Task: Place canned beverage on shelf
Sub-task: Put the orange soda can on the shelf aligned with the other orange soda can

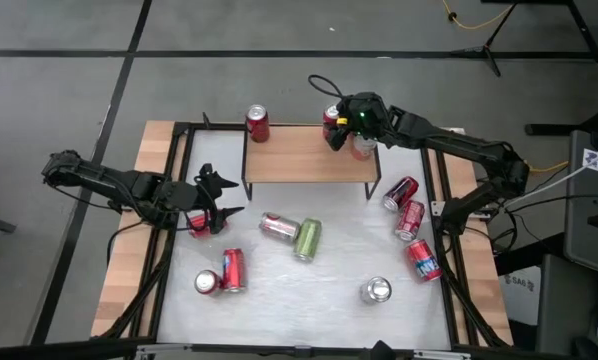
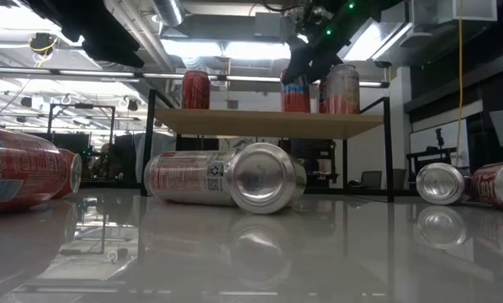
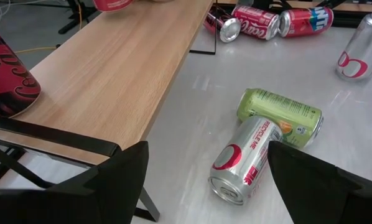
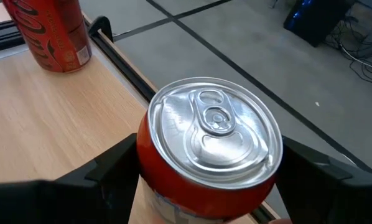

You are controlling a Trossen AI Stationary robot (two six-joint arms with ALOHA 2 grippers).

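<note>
The shelf (image 1: 304, 155) stands at the far middle of the table, a light-wood plank on black legs. A red can (image 4: 214, 130) stands upright on its far right part (image 2: 295, 94). My right gripper (image 1: 337, 132) is shut on this can. A second red can (image 1: 257, 122) stands at the shelf's far left corner. A silver-and-red can (image 1: 363, 148) stands close beside the held one. My left gripper (image 3: 208, 165) waits open at the table's left side (image 1: 214, 205) with nothing between its fingers. My right gripper pinches the red can's side wall just below the top rim (image 4: 145, 168), one finger on each side. The fingers come from the table's right side, slanting down. The can stays upright, its base on the shelf's plank (image 2: 295, 109).
A silver can (image 1: 279, 226) and a green can (image 1: 307, 238) lie mid-table. Three red cans (image 1: 410, 220) lie along the right side, and an upright silver can (image 1: 376, 291) stands near the front. Two more cans (image 1: 224, 272) sit at front left, one red can (image 1: 197, 222) by my left gripper.
</note>
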